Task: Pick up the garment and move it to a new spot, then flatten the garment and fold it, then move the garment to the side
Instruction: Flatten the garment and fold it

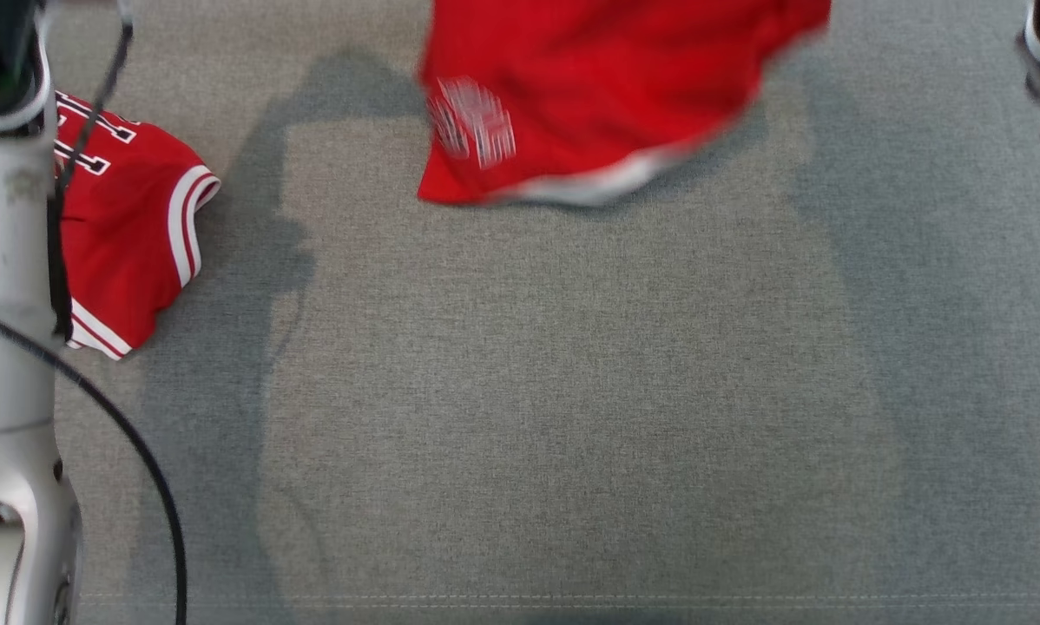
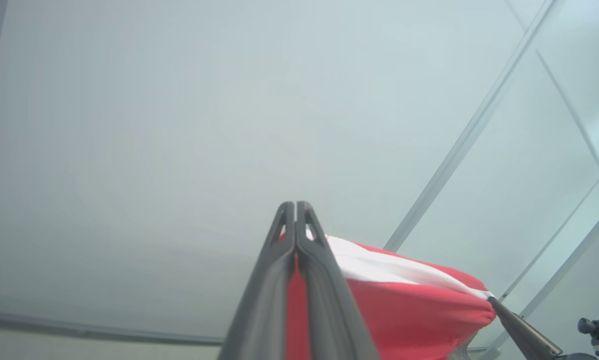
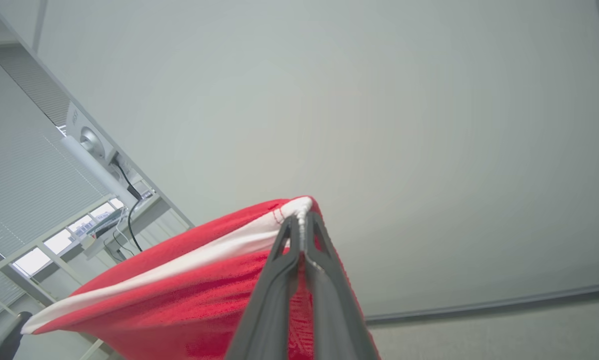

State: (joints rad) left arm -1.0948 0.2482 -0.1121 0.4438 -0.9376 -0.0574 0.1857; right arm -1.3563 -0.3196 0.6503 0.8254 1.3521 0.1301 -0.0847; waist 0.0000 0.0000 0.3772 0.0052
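- Red garment (image 1: 607, 87) hangs between left pincer (image 2: 295, 207) and right pincer (image 3: 299, 218), each pinching its white-banded edge.
- Risk: an edge slips free, and the cloth drops crumpled onto the counter (image 1: 572, 391).

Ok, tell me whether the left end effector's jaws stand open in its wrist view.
No, the left end effector has its two fingers pressed together, pinching the white-trimmed edge of the red garment.

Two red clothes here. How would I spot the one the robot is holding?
Start at the wide grey surface and look to its far middle. The red garment hangs there, blurred, with a white hem. Unlike the striped jersey lying at the left, it is pinched by the left tool and right tool.
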